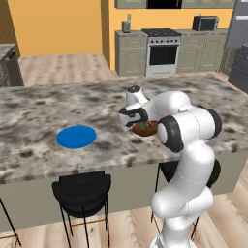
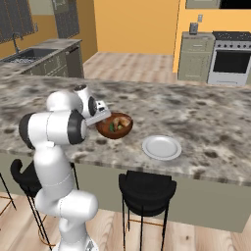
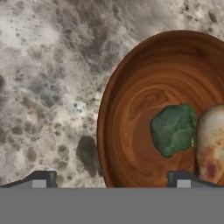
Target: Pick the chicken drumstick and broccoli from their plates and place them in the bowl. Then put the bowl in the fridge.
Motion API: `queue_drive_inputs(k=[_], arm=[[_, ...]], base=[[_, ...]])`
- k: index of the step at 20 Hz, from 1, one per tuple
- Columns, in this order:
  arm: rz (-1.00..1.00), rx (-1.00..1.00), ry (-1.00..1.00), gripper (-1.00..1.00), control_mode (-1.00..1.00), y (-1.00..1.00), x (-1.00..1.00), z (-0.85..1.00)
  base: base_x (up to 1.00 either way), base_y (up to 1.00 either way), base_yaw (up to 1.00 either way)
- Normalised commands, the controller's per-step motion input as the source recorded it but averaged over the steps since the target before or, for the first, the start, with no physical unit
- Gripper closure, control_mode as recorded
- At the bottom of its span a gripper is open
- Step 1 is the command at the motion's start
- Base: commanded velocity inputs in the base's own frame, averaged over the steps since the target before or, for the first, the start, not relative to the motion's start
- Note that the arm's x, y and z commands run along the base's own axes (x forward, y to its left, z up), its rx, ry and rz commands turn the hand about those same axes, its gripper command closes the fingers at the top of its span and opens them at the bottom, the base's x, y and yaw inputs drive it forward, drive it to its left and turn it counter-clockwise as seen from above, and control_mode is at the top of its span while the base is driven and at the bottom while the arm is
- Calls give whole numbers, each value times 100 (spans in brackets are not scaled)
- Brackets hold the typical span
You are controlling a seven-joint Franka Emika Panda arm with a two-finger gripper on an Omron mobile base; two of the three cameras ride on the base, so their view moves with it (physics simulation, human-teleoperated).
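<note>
The reddish-brown bowl (image 3: 166,109) stands on the marble island counter, also seen as the bowl (image 1: 145,128) and the bowl (image 2: 115,126). Inside it lie the green broccoli (image 3: 174,129) and, beside it at the right edge of the hand view, the golden-tan chicken drumstick (image 3: 212,144). My gripper (image 3: 111,181) is open and straddles the bowl's left rim, one fingertip (image 3: 41,178) over bare counter and the other over the bowl's inside. It holds nothing. The blue plate (image 1: 76,136) lies bare to the left and the pale plate (image 2: 162,147) bare to the right. The grey fridge (image 1: 240,48) is at the far right.
Black stools (image 1: 81,191) (image 2: 147,188) stand under the island's near edge. A stove (image 1: 162,51) with beige cupboards lines the back wall. A sink counter (image 2: 34,54) runs along the left side. Wooden floor lies between the island and the back wall.
</note>
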Motion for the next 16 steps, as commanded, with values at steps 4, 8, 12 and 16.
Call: queue_drive_inputs(k=[4, 8, 12, 16], arm=[[11, -7, 8, -100, -100, 11, 42, -27], [3, -7, 8, -100, -100, 6, 18, -34], [2, -2, 3, -100, -100, 2, 17, -30], [1, 0, 0, -100, -100, 0, 13, -28]], base=[[0, 0, 0], [0, 0, 0], [0, 0, 0], [0, 0, 0]])
